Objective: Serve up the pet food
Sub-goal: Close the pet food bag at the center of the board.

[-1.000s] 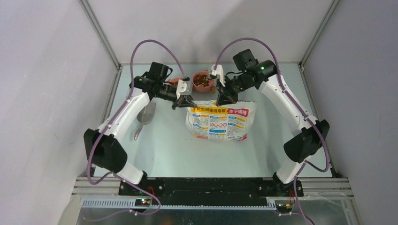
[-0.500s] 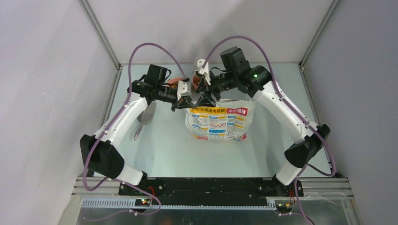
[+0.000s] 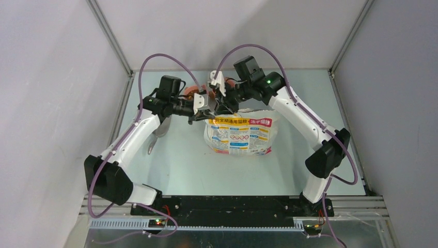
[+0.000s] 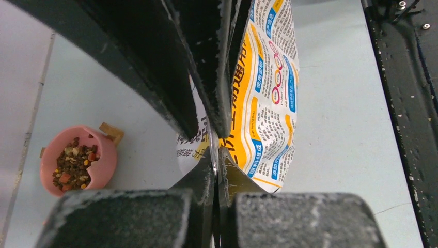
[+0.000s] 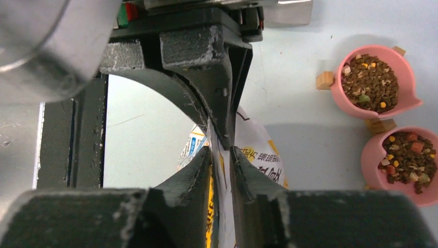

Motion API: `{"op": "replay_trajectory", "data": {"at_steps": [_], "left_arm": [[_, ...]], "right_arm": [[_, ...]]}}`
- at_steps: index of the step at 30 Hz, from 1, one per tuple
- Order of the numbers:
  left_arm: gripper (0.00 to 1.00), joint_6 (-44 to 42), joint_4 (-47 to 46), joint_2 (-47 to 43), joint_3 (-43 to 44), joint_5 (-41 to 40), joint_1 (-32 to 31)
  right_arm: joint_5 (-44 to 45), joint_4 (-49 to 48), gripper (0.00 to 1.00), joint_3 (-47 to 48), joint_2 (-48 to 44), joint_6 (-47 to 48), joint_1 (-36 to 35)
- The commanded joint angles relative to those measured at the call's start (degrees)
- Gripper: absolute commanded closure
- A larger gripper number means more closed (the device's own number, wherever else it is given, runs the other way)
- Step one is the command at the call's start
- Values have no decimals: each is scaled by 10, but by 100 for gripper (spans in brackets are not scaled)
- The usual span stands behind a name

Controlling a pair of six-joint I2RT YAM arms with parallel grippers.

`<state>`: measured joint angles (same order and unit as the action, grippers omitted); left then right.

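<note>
Both pincers are at the same thing here, but only the left is clamped on it. The left pincer [image 4: 215, 161] has its fingers pressed together on the top edge of the printed bag [image 4: 269, 93], with just the thin film between the tips. The right pincer [image 5: 220, 155] is closing on that same edge right next to it. In each wrist view the other pincer's dark fingers fill the frame just past the grip, so the two are practically touching. The left one has no real gap, but the right one is still slightly open, with the bag material loose in between.

The pet food [image 5: 370, 77] is in two pink bowls on the desk [image 3: 181, 160], past the bag on the far side. One bowl [image 5: 376, 82] and the second bowl [image 5: 400, 161] sit close together. Each holds a heap of brown kibble with a few red, yellow and green bits. A couple of small wooden blocks [image 5: 325, 80] sit against the bowls. I can't see whether any kibble is in the bag, as the mouth is pinched and hidden by the fingers.

In the overhead view both arms reach to the far middle of the desk. Their elbows are bowed outward and the wrists are turned in toward each other. They meet over the bag's far edge, between the bag and the bowls. The rest of the bag stretches back toward the near side, printed face up.
</note>
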<state>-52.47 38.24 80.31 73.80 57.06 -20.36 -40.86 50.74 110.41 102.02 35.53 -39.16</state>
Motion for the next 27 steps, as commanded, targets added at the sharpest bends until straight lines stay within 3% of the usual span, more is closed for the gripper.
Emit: {"op": "replay_trajectory", "data": {"at_steps": [1,7,14,27], "left_arm": [[100,13,-65,-36,-15,-22,28],[100,-6,-60,-45,-38,-22,66],[100,-10,-61,-50,-51,-26,90],[100,-15,-51,-46,-46,-35,109]], "right_arm": [[20,32,77,31,-1,25,3],[41,87,81,31,-13,45,24],[83,127,100,32,-32,65,45],[120,180,99,-20,-97,72,110]]}}
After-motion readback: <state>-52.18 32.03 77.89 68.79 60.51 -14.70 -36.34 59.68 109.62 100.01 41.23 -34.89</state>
